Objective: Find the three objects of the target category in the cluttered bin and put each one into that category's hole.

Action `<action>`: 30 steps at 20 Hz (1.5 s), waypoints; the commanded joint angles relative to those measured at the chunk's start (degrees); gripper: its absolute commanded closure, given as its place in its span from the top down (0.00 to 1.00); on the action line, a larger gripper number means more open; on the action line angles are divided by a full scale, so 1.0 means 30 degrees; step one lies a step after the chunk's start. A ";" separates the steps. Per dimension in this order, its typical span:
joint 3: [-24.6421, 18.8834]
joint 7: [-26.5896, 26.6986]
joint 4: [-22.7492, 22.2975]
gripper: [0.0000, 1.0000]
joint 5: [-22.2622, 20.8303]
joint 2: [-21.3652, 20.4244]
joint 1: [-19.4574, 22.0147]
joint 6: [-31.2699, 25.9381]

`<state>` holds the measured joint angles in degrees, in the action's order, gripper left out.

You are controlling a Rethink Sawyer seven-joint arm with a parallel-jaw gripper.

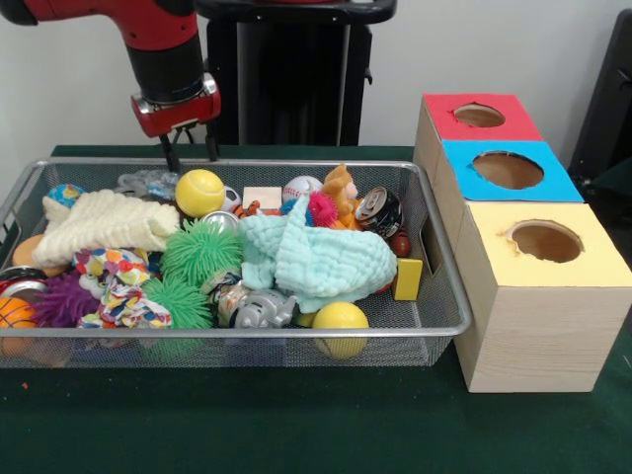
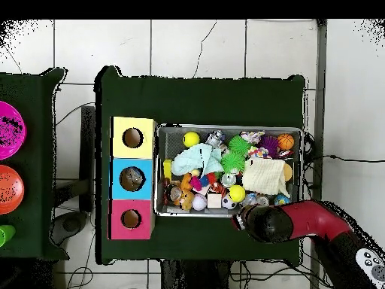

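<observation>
The silver wire-mesh bin lies on the green table, full of toys; it also shows in the overhead view. My gripper hangs open and empty just above the bin's far rim, left of centre. Right below it, a crinkly clear-grey thing that looks like a crushed plastic bottle lies against the far wall. No other bottle shows; cloths and toys cover much of the bin. The blue-topped hole is in the middle box to the right of the bin. In the overhead view something pale shows inside the blue-topped hole.
The red-topped hole and the yellow-topped hole flank the blue one. The bin holds a crushed can, a silver toy animal, yellow balls, green spiky balls, a mint cloth and a cream cloth.
</observation>
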<state>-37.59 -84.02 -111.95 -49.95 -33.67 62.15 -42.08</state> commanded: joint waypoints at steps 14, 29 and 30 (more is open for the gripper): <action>-0.1398 0.5178 0.0954 1.00 -0.0599 0.0423 0.0748 -0.0553; -0.2488 0.5984 0.1711 1.00 0.1128 -0.0657 0.0484 -0.2899; -0.2533 0.6017 0.1828 1.00 0.1153 -0.0625 0.0424 -0.3032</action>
<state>-41.52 -84.02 -111.91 -48.26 -34.93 63.53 -43.68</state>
